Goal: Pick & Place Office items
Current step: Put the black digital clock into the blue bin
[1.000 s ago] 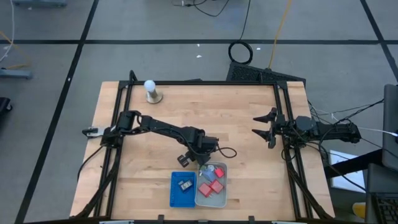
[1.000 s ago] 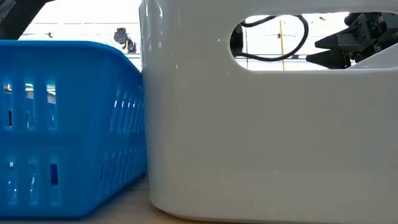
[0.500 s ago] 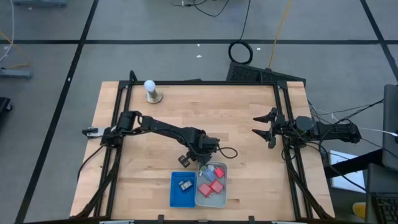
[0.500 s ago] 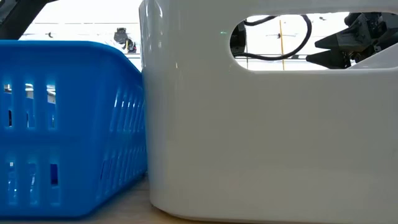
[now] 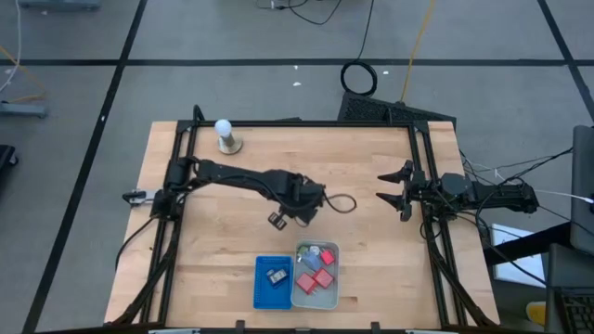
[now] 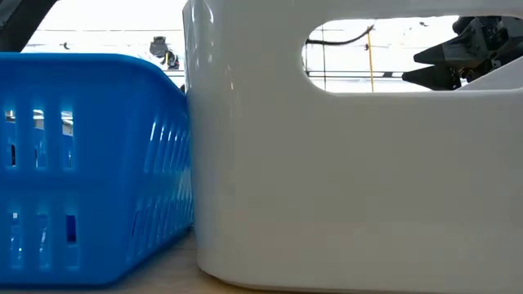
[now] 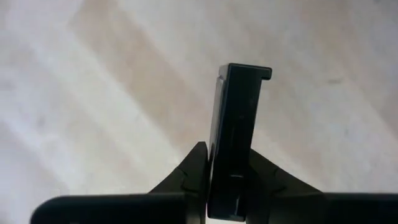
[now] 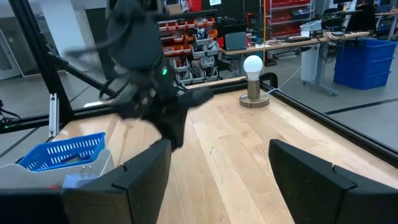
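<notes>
- Black office item [image 7: 233, 134]: sitting clamped upright in the left gripper [image 5: 277, 220], above bare table [image 5: 371, 158], beyond the trays [image 5: 297, 278].
- Right gripper [image 5: 390, 192]: idling open at the table's right edge.

Pale matt wooden table [image 5: 371, 269], glossy plastic blue tray [image 6: 90, 163] and white tray [image 6: 351, 188].

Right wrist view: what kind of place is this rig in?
Likely a lab or workshop: shelves of red parts bins, workbenches with a blue crate behind the wooden table, and monitors.
</notes>
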